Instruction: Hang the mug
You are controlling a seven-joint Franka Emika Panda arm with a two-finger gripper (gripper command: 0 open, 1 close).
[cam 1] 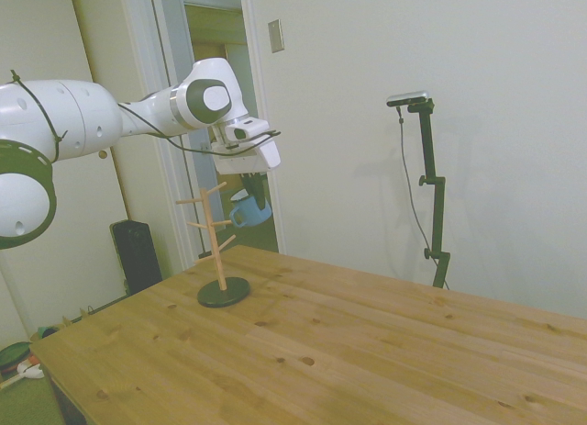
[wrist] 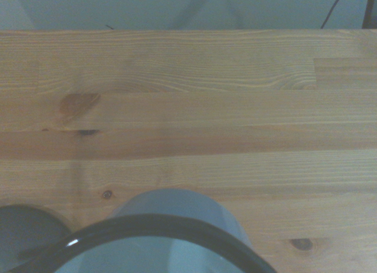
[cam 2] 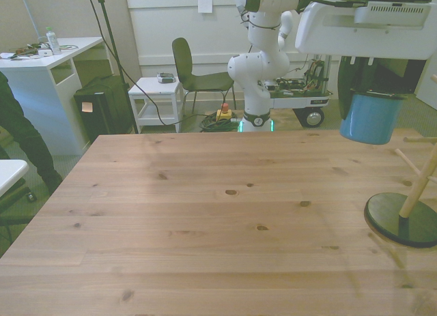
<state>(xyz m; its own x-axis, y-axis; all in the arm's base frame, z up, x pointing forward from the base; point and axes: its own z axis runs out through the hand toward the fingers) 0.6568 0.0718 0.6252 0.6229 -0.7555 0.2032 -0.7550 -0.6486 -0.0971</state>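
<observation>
Side view: my gripper (cam 1: 255,188) hangs high above the table (cam 1: 367,352), fingers pointing down, closed on the mug (cam 1: 249,210). The mug is off the table, held in the air at its rim, its blue body hanging under my fingers. Just beside it stands the rack (cam 1: 218,241), a wooden post with short pegs on a dark round base (cam 1: 223,292). The upper pegs are about level with the mug; I cannot tell whether mug and pegs touch. Nothing hangs on the pegs I can see.

Front view: the mug (cam 2: 369,117) hangs below my gripper (cam 2: 372,80) at the front view's right, dark fingers together at the left part of its rim, clear of the table (cam 2: 205,220). The base (cam 2: 403,220) sits lower and further toward the front view's right, with the post and 2 pegs rising beside the mug. A person's dark-clothed leg (cam 2: 24,142) shows at the front view's left edge.

Wrist view: the mug's dark rim (wrist: 159,232) and pale inside fill the near part, blurred, with table planks (wrist: 188,96) beyond and a part of the base (wrist: 26,232) beside it.
</observation>
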